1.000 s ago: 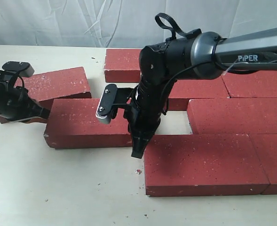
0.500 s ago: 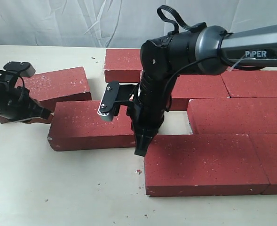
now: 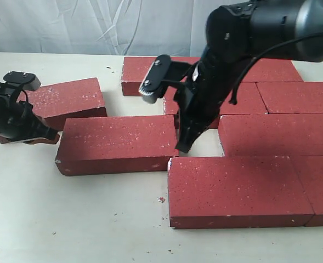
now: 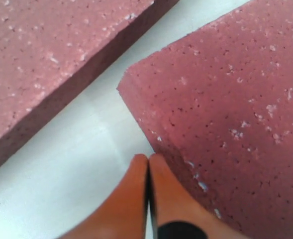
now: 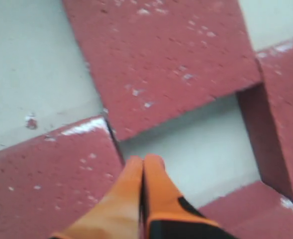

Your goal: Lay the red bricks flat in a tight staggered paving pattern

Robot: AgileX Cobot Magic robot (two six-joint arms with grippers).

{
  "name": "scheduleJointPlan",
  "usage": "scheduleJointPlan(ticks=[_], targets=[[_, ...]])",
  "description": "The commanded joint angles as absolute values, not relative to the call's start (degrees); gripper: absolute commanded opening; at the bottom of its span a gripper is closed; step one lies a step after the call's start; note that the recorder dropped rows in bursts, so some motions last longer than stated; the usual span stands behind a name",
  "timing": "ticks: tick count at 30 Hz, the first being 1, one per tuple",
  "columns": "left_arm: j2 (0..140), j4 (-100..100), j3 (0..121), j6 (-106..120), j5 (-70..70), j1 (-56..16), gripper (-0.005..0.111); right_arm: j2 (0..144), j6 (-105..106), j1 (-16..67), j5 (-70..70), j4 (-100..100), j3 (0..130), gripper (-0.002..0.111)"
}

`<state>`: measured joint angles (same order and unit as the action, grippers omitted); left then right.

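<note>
**Two clenched end effectors among flat red bricks**

The right end effector (image 3: 183,147) hangs tip-down, clenched, with nothing in its grasp. In the right wrist view its orange fingers (image 5: 129,181) press together above a bare patch of the pale surface (image 3: 68,219). Red bricks (image 3: 271,137) lying flat box in that patch. The end of the middle brick (image 3: 117,143) lies just beside the tip. The corner of the front brick (image 3: 232,189) lies just beside it on the camera's side. The corners of those two bricks meet or nearly meet. Beyond the tip, more bricks lie in close rows, some end to end.

The left end effector (image 3: 47,133) sits low at the surface, also clenched and empty. In the left wrist view its orange fingers (image 4: 131,199) meet at the tip, right beside a brick's corner; I cannot tell whether they touch it. The left brick (image 3: 68,97) lies just beside this end effector. The middle brick's other end lies just in front of its tip. A strip of surface separates those two bricks.
</note>
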<state>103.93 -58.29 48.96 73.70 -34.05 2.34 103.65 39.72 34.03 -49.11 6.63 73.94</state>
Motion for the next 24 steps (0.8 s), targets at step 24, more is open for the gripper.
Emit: scheduleJointPlan(ticks=[24], targets=[[109.48,-60.36,53.03,73.88,-28.43,-7.58,0.0,101.56,37.18,22.27,-40.36,12.21,71.05,-0.001]])
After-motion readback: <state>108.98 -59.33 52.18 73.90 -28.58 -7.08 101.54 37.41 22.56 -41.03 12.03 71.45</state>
